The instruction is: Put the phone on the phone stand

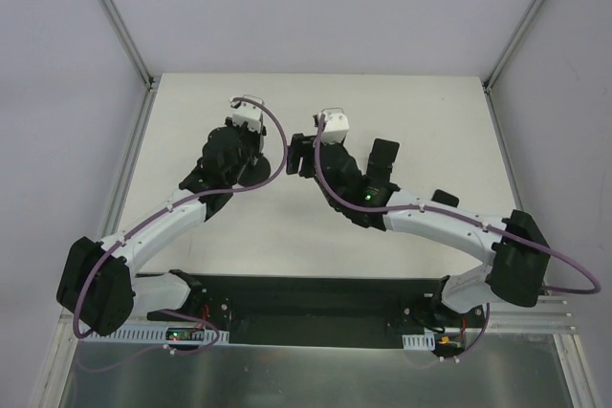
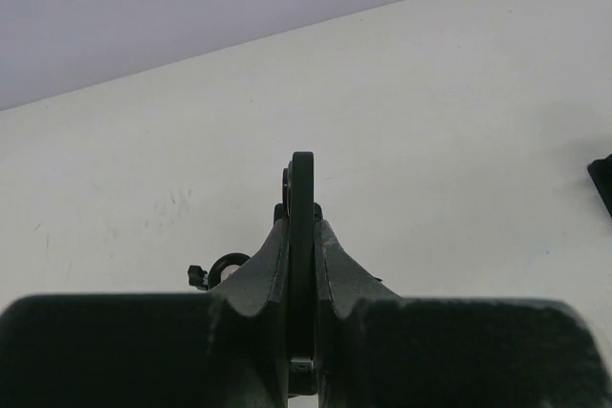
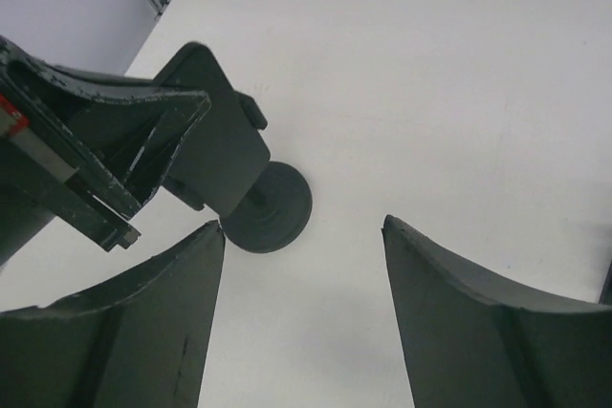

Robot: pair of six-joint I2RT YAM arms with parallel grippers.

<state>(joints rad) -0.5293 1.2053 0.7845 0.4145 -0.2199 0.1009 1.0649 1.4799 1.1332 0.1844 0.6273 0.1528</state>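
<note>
The black phone stand is held above the white table; the right wrist view shows its round disc base [image 3: 271, 209] and flat holder plate [image 3: 218, 136]. My left gripper [image 1: 249, 152] is shut on that holder plate, which the left wrist view shows edge-on [image 2: 302, 179] between the fingers [image 2: 273, 255]. The left gripper also shows in the right wrist view [image 3: 143, 136]. My right gripper [image 1: 308, 155] is open and empty, just right of the stand, its fingertips [image 3: 212, 236] above bare table. A flat black object, likely the phone [image 1: 383, 158], lies right of the right wrist, partly hidden by the arm.
The white table [image 1: 421, 112] has metal-framed walls on the left [image 1: 124, 35] and right [image 1: 526, 35]. A black sliver shows at the right edge of the left wrist view [image 2: 602, 183]. A dark strip runs along the near edge between the arm bases [image 1: 306, 308].
</note>
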